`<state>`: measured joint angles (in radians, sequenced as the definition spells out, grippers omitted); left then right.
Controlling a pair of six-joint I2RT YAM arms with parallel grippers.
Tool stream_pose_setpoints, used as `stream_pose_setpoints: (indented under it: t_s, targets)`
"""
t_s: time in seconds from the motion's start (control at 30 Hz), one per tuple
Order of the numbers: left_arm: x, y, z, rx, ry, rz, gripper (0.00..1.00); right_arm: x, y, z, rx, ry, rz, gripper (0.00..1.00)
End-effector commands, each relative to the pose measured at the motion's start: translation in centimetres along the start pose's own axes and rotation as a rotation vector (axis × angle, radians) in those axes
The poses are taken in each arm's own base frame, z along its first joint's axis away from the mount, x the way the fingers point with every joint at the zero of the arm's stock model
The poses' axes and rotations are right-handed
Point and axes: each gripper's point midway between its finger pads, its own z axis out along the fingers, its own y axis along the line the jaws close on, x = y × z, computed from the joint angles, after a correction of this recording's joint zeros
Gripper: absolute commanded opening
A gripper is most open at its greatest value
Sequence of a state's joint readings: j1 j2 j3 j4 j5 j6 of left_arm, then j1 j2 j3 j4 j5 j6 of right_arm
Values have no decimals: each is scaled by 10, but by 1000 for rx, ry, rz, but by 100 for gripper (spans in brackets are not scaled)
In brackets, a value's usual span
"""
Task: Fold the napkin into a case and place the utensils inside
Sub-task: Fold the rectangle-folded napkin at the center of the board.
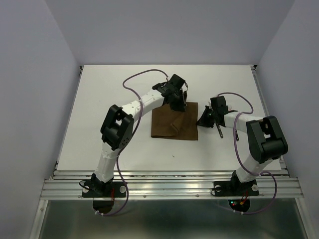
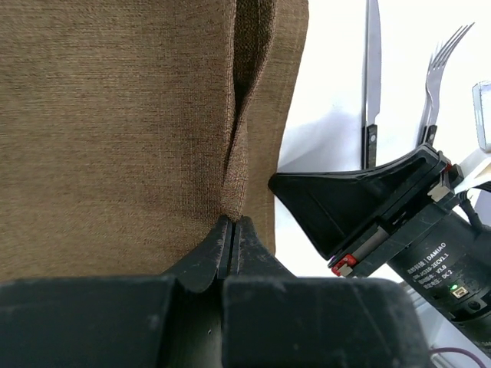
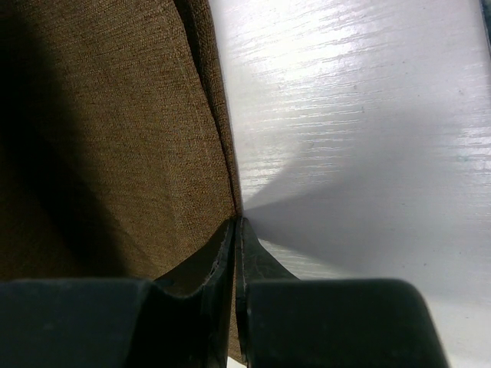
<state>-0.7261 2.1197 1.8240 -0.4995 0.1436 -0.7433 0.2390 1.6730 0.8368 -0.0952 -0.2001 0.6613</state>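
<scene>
The napkin (image 1: 164,124) lies mid-frame in the top view on the white bench (image 1: 109,89), a doubled rectangle with the cloth ridged up down its middle. At its upper edge the left claw (image 2: 232,224) is pressed together, pinching that ridged cloth, probably to draw a layer across for the next fold. At the right edge the right claw (image 3: 237,224) appears to nip the hem, likely to hold it taut. In the upper right of the left wrist view, the knife (image 2: 373,69) and fork (image 2: 443,61) lie side by side off the cloth, out of the folding's way.
</scene>
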Motion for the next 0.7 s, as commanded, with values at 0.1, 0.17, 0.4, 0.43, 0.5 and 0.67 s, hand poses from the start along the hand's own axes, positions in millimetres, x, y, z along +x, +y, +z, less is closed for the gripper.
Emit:
stream_pose_setpoints:
  t_s: [0.1,0.17,0.4,0.43,0.5,0.67]
  targets:
    - [-10,-32,0,86,-26,-32,0,11,-4,-1,14,20,-9,7]
    - [-8,-36,2,95,-21,-34,0,10,-4,-2,15,17,-9,7]
    - [-3,-37,9,97,-3,-39,0,11,-4,-1,17,19,-5,7]
    - [-2,-38,9,97,-2,-38,0,10,-4,-1,17,19,-4,7]
    - [1,-38,10,99,3,-34,0,10,-4,-1,17,19,-4,7]
    - [7,-38,14,103,19,-30,0,8,-2,0,16,20,-2,7]
